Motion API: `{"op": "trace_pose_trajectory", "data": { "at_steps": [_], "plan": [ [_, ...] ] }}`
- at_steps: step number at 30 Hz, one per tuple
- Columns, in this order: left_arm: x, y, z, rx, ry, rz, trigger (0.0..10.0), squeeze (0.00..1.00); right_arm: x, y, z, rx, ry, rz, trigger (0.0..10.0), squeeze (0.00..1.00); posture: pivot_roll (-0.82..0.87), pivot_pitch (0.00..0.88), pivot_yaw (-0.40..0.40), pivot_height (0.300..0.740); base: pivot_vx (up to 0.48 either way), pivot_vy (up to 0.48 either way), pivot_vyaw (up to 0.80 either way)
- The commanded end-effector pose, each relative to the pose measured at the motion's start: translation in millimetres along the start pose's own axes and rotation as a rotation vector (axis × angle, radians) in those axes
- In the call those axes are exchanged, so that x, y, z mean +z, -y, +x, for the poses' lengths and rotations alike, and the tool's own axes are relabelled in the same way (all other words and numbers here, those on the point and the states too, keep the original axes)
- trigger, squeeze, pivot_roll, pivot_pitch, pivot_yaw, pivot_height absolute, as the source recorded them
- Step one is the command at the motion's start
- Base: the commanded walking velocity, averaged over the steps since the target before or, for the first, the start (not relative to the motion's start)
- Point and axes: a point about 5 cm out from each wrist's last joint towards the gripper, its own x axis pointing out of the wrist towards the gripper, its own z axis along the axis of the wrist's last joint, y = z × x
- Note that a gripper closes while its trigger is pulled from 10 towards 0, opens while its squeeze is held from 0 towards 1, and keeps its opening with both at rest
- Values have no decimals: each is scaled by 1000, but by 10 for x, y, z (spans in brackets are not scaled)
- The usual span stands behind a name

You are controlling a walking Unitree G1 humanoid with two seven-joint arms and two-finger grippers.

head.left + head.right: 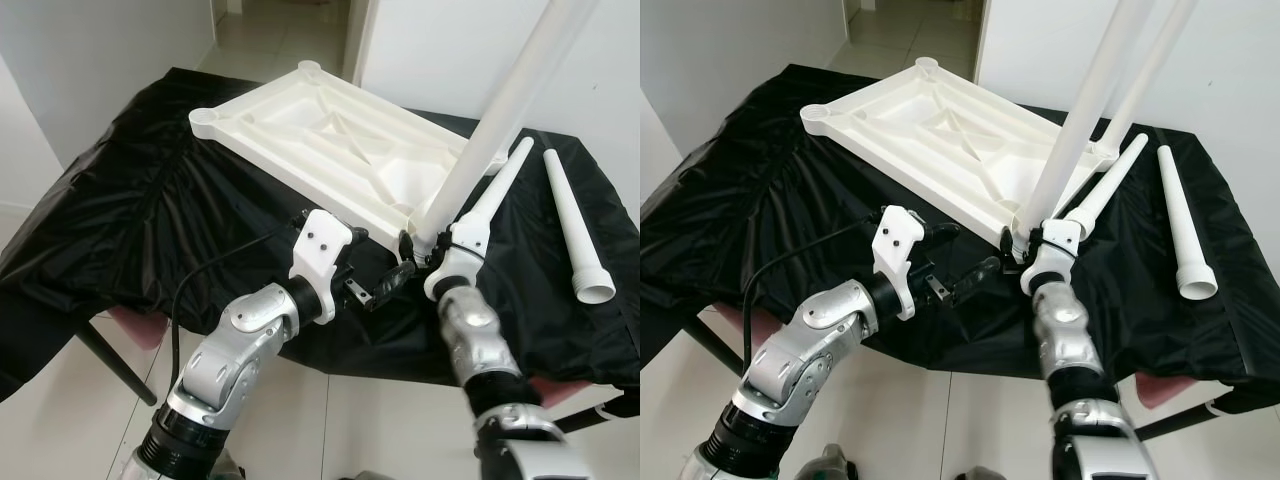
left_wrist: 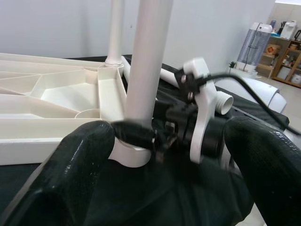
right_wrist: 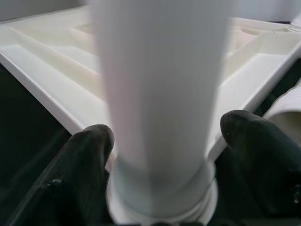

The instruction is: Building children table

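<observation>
tabletop (image 1: 330, 130) upside down mid black-covered worktop (image 1: 130, 210) | right gripper (image 1: 418, 247) open around leg (image 1: 505, 105) at near-right corner socket | left gripper (image 1: 375, 275) wide, holding nothing | two legs fitted, loose leg (image 1: 575, 225) and another lying at right edge remain

White walls (image 1: 90, 60), pale tiled floor (image 1: 60, 400), doorway (image 1: 285, 25) behind.

left tool (image 1: 385, 283) fingers spread, right tool (image 1: 418, 250) open around leg, both arms forward

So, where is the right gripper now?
The right gripper is at the near right corner of the upturned tabletop, its fingers either side of an upright white leg.
</observation>
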Motion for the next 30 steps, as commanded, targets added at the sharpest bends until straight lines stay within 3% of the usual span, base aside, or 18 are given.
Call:
{"op": "trace_pose_trajectory", "data": {
  "at_steps": [1,10,19,20,21,22,23,30],
  "plan": [
    [-8,4,21,-3,-8,10,10000,0,-8,22,3,43,-3,29,10000,0,97,13,-73,740,0,0,0],
    [-1,-10,20,-6,-9,15,10000,0,101,91,90,272,-13,-7,10000,0,100,6,-63,740,0,0,0],
    [5,-20,15,-8,-12,21,10000,0,224,169,200,336,-30,-38,9804,0,111,0,-59,740,0,0,0],
    [7,-21,14,-8,-12,22,10000,0,248,181,220,342,-37,-50,5373,0,112,0,-60,740,0,0,0],
    [8,-21,14,-8,-12,23,10000,0,259,188,231,350,-44,-58,4431,0,112,0,-60,740,0,0,0],
    [8,-21,14,-8,-12,23,10000,0,259,188,231,350,-44,-58,4431,0,112,0,-60,740,0,0,0],
    [13,-22,13,-7,-11,26,10000,0,238,199,238,352,-83,-83,0,0,112,0,-60,740,0,0,0],
    [10,-20,15,-6,-9,25,10000,0,176,198,223,360,-127,-100,0,0,117,0,-66,740,0,0,0]
  ]
}}
